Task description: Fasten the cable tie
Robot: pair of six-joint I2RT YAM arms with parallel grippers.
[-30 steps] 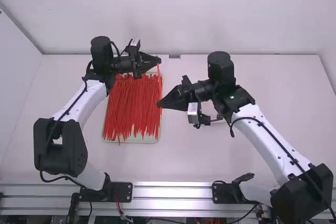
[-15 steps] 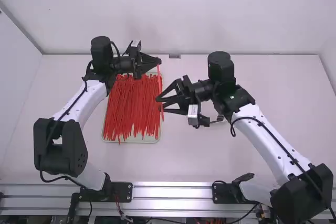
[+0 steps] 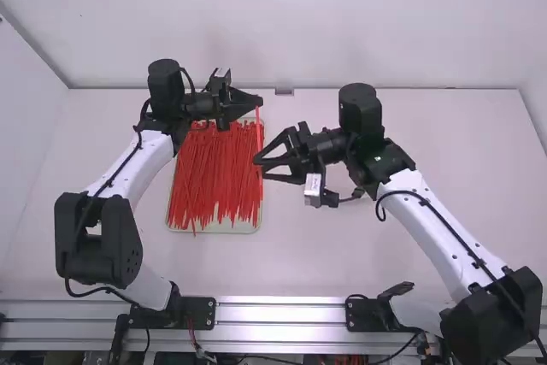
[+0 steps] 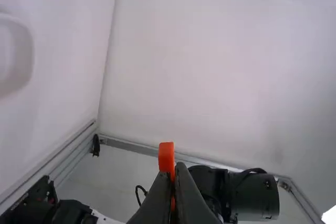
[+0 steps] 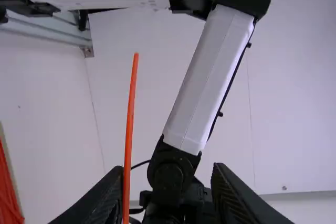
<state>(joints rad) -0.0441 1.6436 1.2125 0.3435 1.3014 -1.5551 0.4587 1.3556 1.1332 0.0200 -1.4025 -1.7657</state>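
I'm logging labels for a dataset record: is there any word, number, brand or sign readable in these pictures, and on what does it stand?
None can be read. The red cable ties, their tray and the white table show no print, and any marking on the arms is too small to read.

Cable tie [image 5: 129,129] was smooth, slightly glossy orange-red plastic; table [image 3: 444,126] matt white; arm links [image 3: 137,164] smooth white, joints [image 3: 167,79] matt black.
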